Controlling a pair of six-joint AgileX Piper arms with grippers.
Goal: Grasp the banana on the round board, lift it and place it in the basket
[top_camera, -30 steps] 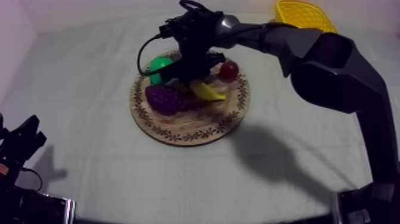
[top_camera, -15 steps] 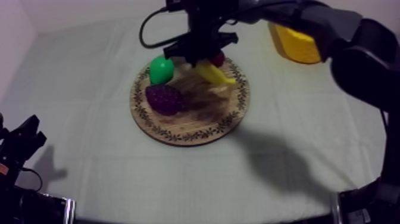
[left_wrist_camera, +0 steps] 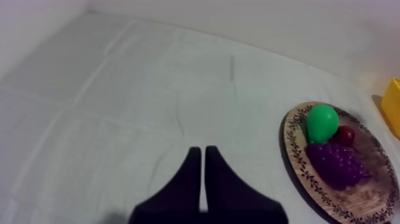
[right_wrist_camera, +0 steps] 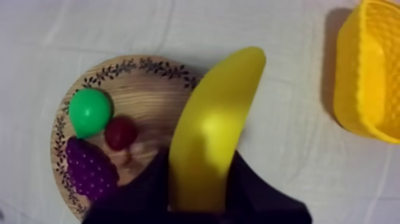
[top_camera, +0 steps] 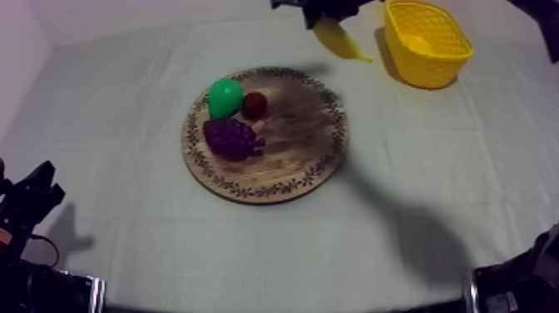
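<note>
Right gripper [top_camera: 320,7]: clamped on the banana [top_camera: 339,40]. In the right wrist view we see a black finger on each side of one end, with the free end pointing away from the gripper.

Banana position: top edge of the top view, just left of the yellow basket [top_camera: 424,75]. It is clear of the cloth and not yet over the basket opening.

Change: one second ago the banana lay on the wooden board [top_camera: 291,141] under the gripper. Half a second ago it hung over the board's upper rim. Now it is off the board altogether, and the arm has drawn back to the upper edge of the frame.

We judge the pick done. What remains is a short carry rightward and the release.

Side effect: the small red fruit [top_camera: 254,105] sat at the board's upper right before. It now lies just beside the pear [top_camera: 224,97], above the grapes [top_camera: 231,138].

Left gripper [left_wrist_camera: 202,161]: fingers pressed together on nothing, parked at lower left as before.
</note>
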